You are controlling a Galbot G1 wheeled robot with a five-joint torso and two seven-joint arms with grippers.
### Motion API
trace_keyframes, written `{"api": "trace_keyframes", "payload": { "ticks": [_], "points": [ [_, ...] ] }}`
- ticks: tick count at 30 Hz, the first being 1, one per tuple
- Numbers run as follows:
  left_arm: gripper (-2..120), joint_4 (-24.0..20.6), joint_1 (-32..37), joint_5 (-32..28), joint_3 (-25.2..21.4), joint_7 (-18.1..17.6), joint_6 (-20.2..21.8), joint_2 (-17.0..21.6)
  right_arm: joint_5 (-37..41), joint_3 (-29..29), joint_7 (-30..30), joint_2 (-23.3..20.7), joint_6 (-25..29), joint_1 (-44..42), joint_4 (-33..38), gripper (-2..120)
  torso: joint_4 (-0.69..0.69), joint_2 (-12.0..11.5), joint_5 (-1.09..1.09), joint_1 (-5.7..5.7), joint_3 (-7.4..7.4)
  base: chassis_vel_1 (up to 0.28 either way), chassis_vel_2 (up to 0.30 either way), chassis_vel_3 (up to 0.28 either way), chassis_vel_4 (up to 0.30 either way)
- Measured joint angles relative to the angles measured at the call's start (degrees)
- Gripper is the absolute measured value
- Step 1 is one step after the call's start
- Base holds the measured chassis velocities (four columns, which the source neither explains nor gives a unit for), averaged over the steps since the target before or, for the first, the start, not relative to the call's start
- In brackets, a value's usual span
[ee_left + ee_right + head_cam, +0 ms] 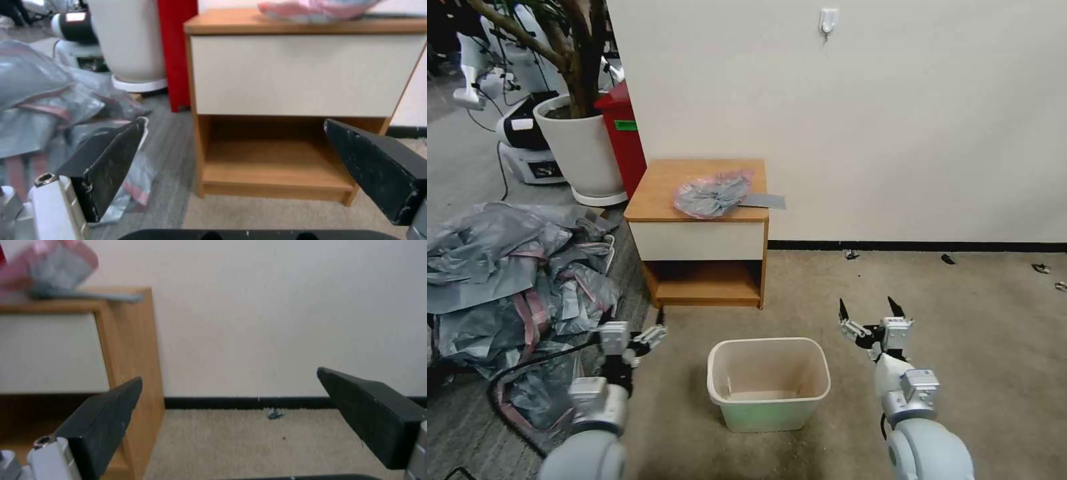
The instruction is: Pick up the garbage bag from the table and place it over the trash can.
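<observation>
Both grippers, left [630, 331] and right [867, 312], are held wide open and empty well above the carpet, flanking the cream-beige rectangular plastic trash can [768, 383]. The crinkled translucent grey garbage bag with pink rim [712, 194] lies on the small light-brown wooden table [657, 193]; a grasp at its bunched pink rim is judged best. The table's open lower shelf [271, 166] is seen straight on from the left wrist, while a grey flat strip [100, 296] under the bag is shown edge-on from the right wrist.
</observation>
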Motion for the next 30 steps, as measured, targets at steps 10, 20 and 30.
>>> {"api": "trace_keyframes", "payload": {
  "ticks": [10,20,30],
  "points": [
    [100,-1.8,1.2,-3.6,-1.4,-0.5,0.9,1.9,1.6,2.3,-3.6,3.3,-5.1,-3.2,10.0,100,-0.01,0.0,-0.01,0.00,0.00,0.000,0.000,0.000,0.000],
    [100,-0.1,1.1,-4.1,-1.4,-0.3,-2.7,3.0,5.2,0.1,-4.0,3.3,-1.6,-0.1,4.9,100,0.00,0.0,0.00,0.00,0.00,0.000,0.000,0.000,0.000],
    [100,0.5,1.5,-4.5,-1.2,-0.3,-3.9,2.9,15.2,-2.9,1.0,2.5,-3.8,4.9,1.0,100,0.00,0.0,0.00,0.00,0.00,0.000,0.000,0.000,0.000]
  ]
}}
